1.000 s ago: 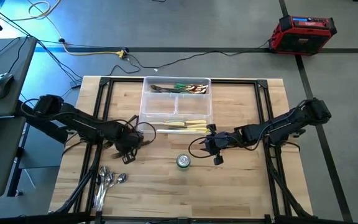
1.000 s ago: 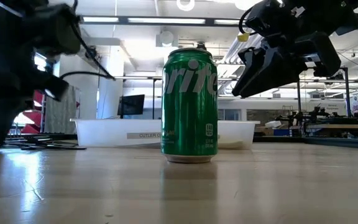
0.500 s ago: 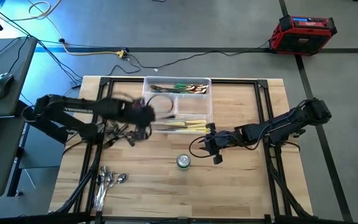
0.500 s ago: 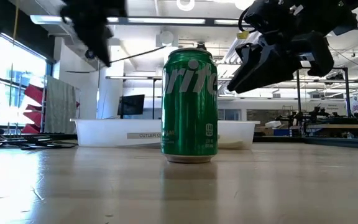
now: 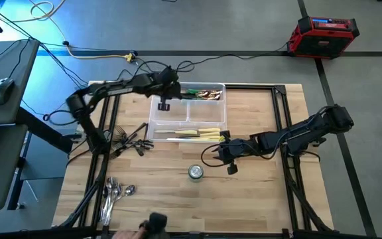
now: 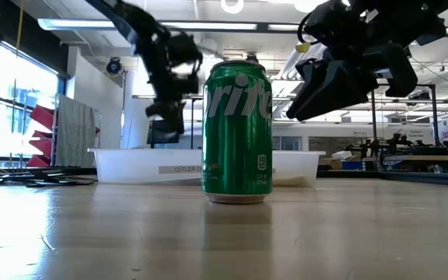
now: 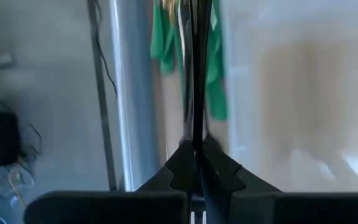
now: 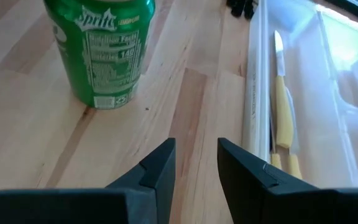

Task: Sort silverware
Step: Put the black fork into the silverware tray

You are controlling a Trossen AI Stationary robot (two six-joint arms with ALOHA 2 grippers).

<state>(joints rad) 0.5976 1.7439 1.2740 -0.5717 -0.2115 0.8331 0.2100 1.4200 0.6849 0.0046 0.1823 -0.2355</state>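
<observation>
My left gripper (image 5: pixel 164 104) hangs over the far left compartment of the clear divided tray (image 5: pixel 152 114), shut on a slim dark utensil (image 7: pixel 196 74). Green-handled pieces (image 5: pixel 195 93) and dark ones lie in the far compartments. Cream-handled knives (image 5: pixel 201 133) lie in the near compartment. A heap of dark forks (image 5: pixel 128 139) lies on the table left of the tray, and shiny spoons (image 5: pixel 115 192) lie near the front left corner. My right gripper (image 5: pixel 219 154) hovers open and empty right of a green can (image 5: pixel 195 172). My left gripper pinches the dark utensil between its two shut fingers (image 7: pixel 179 167). The thin shaft (image 7: pixel 196 127) runs straight out ahead of the fingertips, along the fingers. The gripper slants down from the table's left, and the utensil hangs clear above the tray's far left compartment.
The green can (image 6: pixel 236 132) stands upright in the table's near middle, just ahead of my right gripper (image 8: pixel 196 155). A black frame runs along the table's edges (image 5: pixel 280 89). Bare wood lies right of the tray and along the front.
My left gripper has swung from beside the fork heap at the table's left, up and toward the far edge, to above the tray's far left compartment, rolling its wrist as it went.
</observation>
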